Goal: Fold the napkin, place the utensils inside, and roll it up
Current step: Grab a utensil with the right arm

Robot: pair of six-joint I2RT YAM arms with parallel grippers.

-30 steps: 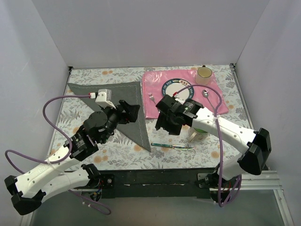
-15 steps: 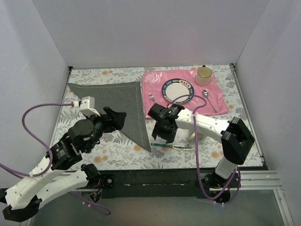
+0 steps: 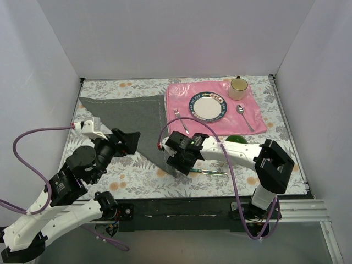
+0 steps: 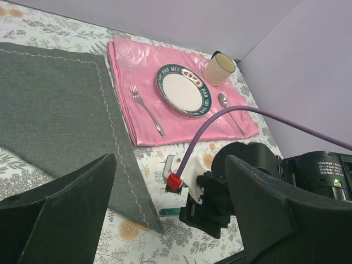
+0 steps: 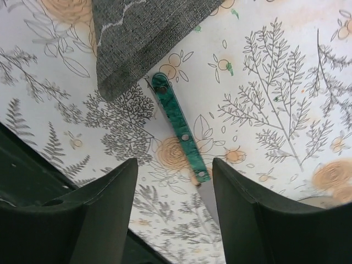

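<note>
The napkin [image 3: 135,113] lay on the left half of the floral table [image 3: 126,179], already folded into a triangle with its long stitched edge beside the pink placemat [image 3: 181,99] and its near corner pointing at the arms. It looked soft, light and limp, so it would likely sag from any single pinch; a hemmed corner or edge seemed the best hold, taken low so the fold did not spill open.

The knife [image 5: 180,132] lay flat on the table, the end of its green handle just beside that near corner (touching or not, the wrist view did not settle). The right gripper [image 5: 175,165] hung over it with both fingers spread wide and nothing in them, the handle running between them. The knife looked stiff and thin, its blade probably slick, so the riveted handle, pinched across its narrow width, seemed the safer grip; fingertips would have to reach the tabletop.

The left gripper [image 3: 131,141] was over the napkin's near-left edge, likewise wide apart and empty. The fork [image 3: 181,121] and spoon [image 3: 245,117] lay on the placemat either side of the plate [image 3: 208,105].
</note>
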